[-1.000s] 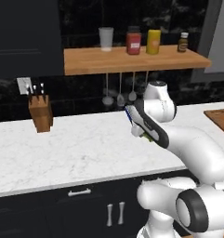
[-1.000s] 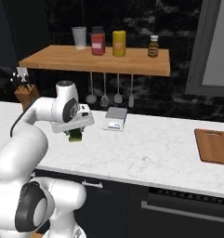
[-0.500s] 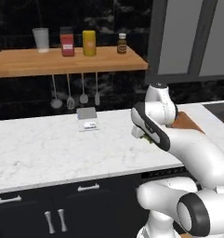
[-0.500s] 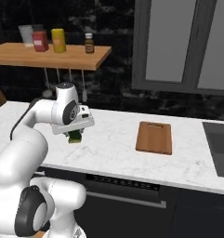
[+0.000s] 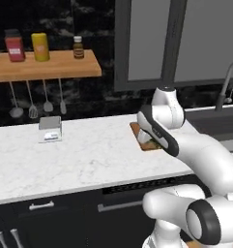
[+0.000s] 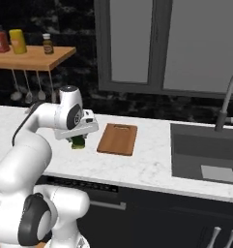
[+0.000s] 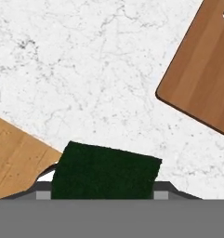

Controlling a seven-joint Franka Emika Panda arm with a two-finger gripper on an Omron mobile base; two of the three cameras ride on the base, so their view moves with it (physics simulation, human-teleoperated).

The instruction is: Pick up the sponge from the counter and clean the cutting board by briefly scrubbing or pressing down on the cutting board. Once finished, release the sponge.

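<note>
Sponge in the gripper, above counter, beside cutting board.

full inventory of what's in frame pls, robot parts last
sponge: 1, yellow-green with dark green scouring face, held in the jaws above the counter, left of the board
cutting board: 1, reddish-brown wood, flat on the counter
counter: 1, white marble
wall shelf: 1, brown wood, above the counter
jars on shelf: 3 fully in view, red, yellow, small brown
hanging utensils: 4, grey, under the shelf
small box: 1, grey-white, on the counter below the shelf
sink: 1, dark grey, right of the board
faucet: 1, grey, behind the sink
arm: 1, white
gripper: 1, jaws shut on the sponge
</note>
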